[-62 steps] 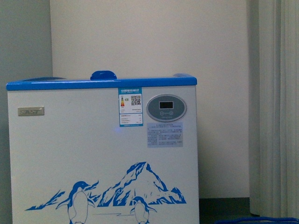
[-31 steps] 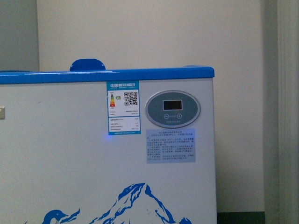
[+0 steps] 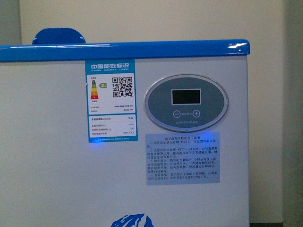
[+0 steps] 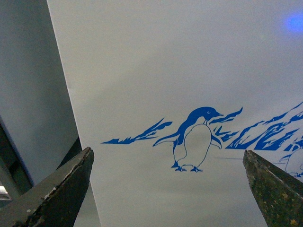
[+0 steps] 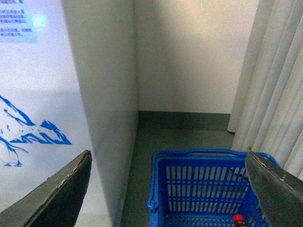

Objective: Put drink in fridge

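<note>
The left gripper [image 4: 166, 152] hangs with jaws wide apart and empty. It faces the penguin decal [image 4: 195, 142] low on the front of the fridge [image 3: 71, 179], probably parked while nothing needs it. The fridge's blue rim [image 3: 142, 49] and display panel [image 3: 186, 102] fill the front view. Right of the fridge, the right gripper [image 5: 168, 153], also spread and empty, looks down over the blue basket [image 5: 199, 189] on the floor beside the fridge's side wall. The drink [image 5: 238, 219] sits in it with only its red cap showing, and is likely the pick-up target.
</note>
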Tool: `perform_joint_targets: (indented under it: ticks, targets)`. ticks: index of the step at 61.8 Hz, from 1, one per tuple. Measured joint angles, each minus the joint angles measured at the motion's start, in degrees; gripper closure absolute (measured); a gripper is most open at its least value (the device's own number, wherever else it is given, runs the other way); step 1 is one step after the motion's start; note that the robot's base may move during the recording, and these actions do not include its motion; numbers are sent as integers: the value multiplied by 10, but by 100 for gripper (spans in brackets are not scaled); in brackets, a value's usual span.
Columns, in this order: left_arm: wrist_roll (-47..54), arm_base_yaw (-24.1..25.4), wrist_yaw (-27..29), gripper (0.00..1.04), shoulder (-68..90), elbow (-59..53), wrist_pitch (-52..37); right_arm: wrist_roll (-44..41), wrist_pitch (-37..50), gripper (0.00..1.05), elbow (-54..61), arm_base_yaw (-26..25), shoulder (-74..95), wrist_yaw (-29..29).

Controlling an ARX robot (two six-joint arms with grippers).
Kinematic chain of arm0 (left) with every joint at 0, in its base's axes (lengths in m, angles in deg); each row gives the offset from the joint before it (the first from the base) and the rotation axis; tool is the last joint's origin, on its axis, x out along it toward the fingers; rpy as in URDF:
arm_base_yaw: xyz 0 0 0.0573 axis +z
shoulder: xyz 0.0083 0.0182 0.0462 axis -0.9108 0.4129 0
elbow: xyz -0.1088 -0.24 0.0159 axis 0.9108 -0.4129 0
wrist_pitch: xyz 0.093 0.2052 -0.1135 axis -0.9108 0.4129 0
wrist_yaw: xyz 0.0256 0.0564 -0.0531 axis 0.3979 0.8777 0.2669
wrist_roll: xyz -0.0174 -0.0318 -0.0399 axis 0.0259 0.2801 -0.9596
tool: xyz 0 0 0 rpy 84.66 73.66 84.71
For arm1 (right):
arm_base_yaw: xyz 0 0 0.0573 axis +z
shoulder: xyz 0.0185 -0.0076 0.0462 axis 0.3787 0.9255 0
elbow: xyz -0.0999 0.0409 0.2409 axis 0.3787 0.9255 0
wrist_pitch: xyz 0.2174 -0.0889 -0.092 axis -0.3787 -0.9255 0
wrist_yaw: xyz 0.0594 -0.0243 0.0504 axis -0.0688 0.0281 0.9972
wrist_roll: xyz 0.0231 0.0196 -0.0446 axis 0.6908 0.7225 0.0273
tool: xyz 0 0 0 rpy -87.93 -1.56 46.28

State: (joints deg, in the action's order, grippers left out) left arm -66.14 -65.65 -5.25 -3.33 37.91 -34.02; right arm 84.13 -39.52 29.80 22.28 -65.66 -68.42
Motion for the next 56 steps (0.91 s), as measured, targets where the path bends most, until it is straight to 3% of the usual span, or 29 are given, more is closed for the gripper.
perform_joint_targets:
  ticks: [4, 7, 10, 17, 23, 38, 56]
  targets:
    - [0, 0, 0, 8, 0, 0, 0, 0, 0, 7, 0, 0, 0, -1]
    - [0, 0, 0, 8, 0, 0, 0, 29, -71, 7, -26, 9, 42, -64]
    - [0, 0, 0, 8, 0, 0, 0, 44, -99, 7, -63, -24, 132, -74]
    - [0, 0, 0, 8, 0, 0, 0, -1, 32, 7, -127, -159, 376, 2]
    - [0, 0, 0, 8, 0, 0, 0, -51, 123, 7, -201, -228, 592, 24]
    - [0, 0, 0, 8, 0, 0, 0, -143, 215, 7, -313, -238, 938, -14]
    - [0, 0, 0, 8, 0, 0, 0, -248, 342, 7, -443, -196, 1272, -120]
